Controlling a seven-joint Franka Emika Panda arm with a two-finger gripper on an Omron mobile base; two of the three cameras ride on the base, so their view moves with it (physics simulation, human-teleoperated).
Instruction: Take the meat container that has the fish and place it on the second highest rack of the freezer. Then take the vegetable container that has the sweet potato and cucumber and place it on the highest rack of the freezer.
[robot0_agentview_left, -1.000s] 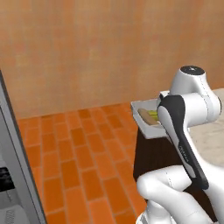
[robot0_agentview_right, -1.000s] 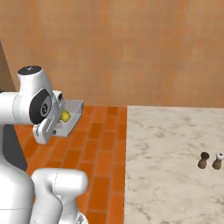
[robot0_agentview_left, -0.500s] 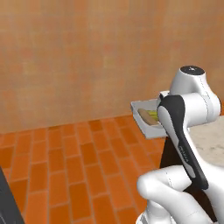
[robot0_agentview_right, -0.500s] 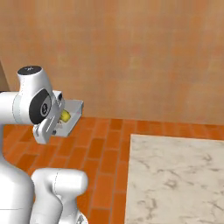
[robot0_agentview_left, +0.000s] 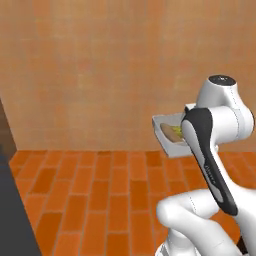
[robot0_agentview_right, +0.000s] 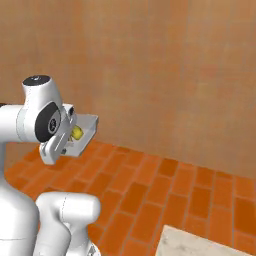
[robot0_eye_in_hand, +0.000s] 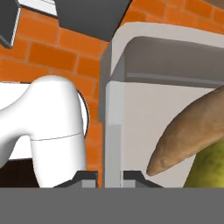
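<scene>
— From the left base camera, where's the vegetable container (robot0_agentview_left: 167, 134)?
— Held up beside the arm's wrist, above the brick floor (robot0_agentview_left: 100, 190), with something yellow-green inside.

— And from the right?
— Same tray (robot0_agentview_right: 86, 131), a yellow-green cucumber (robot0_agentview_right: 77, 132) showing.

— The jaws?
— In the hand camera, the gripper (robot0_eye_in_hand: 109, 177) is clenched on the container's rim (robot0_eye_in_hand: 113, 131); the sweet potato (robot0_eye_in_hand: 188, 140) lies inside, the cucumber (robot0_eye_in_hand: 208, 168) beside it.

The pale grey tray (robot0_eye_in_hand: 131, 109) holds a brown sweet potato (robot0_eye_in_hand: 188, 135) beside the cucumber (robot0_eye_in_hand: 208, 168) (yellow-green).
</scene>
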